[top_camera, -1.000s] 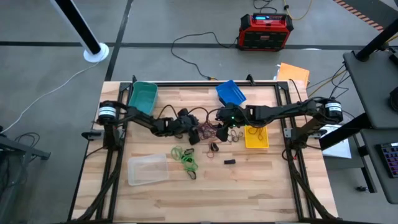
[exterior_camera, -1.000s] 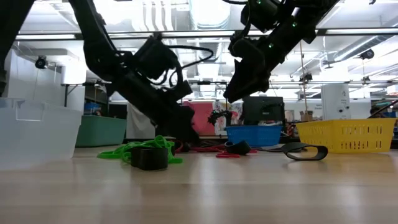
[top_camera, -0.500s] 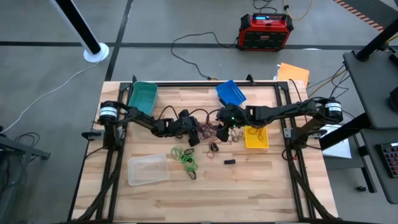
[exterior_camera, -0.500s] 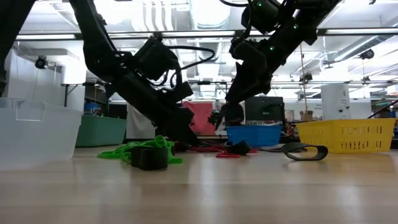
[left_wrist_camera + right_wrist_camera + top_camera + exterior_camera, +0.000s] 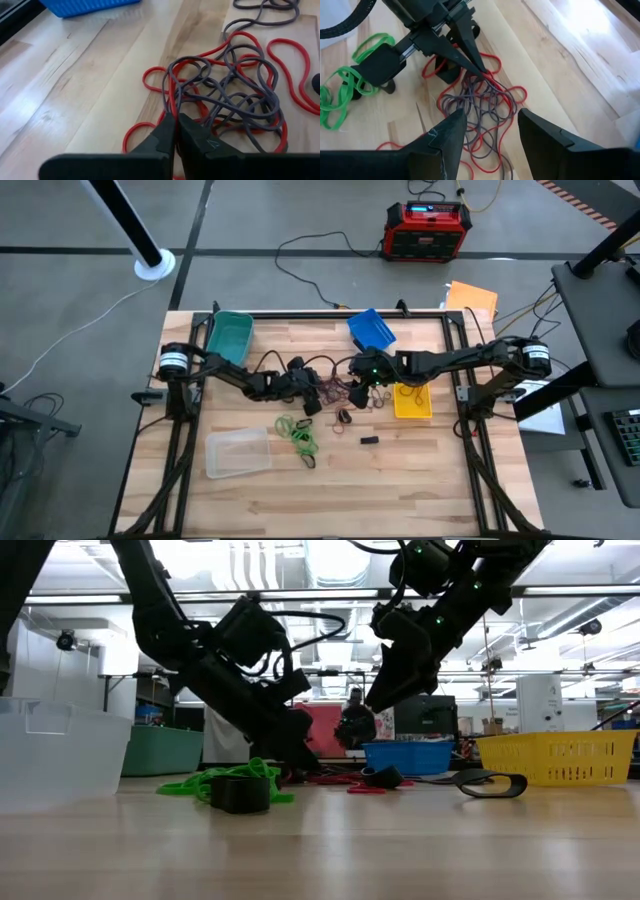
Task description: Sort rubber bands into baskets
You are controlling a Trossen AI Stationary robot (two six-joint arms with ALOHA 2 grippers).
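My left claw (image 5: 175, 131) is down at the table (image 5: 420, 470), fingers pressed together on strands at the near edge of a tangle of red and grey-brown rubber bands (image 5: 225, 95). The tangle spreads out just ahead of those fingertips and lies flat on the wood. I cannot tell how many strands are caught between the tips.

My right claw (image 5: 487, 125) hangs above the same tangle from the opposite side, fingers apart and holding nothing. Its tips stand clear of the bands and point toward the left claw's tips, which show just beyond the pile in its wrist view.

Beside the left claw, toward the front of the table, lies a bunch of green rubber bands (image 5: 298, 432). The clear basket (image 5: 238, 452) sits just beyond that bunch, well apart from the claw. A small black block (image 5: 369, 440) rests alone on the wood in front of the right claw.

Just beside the right claw sits the yellow basket (image 5: 412, 402). Behind that claw is the blue basket (image 5: 371, 329). Behind the left arm, at the far corner, is the teal basket (image 5: 229, 335).
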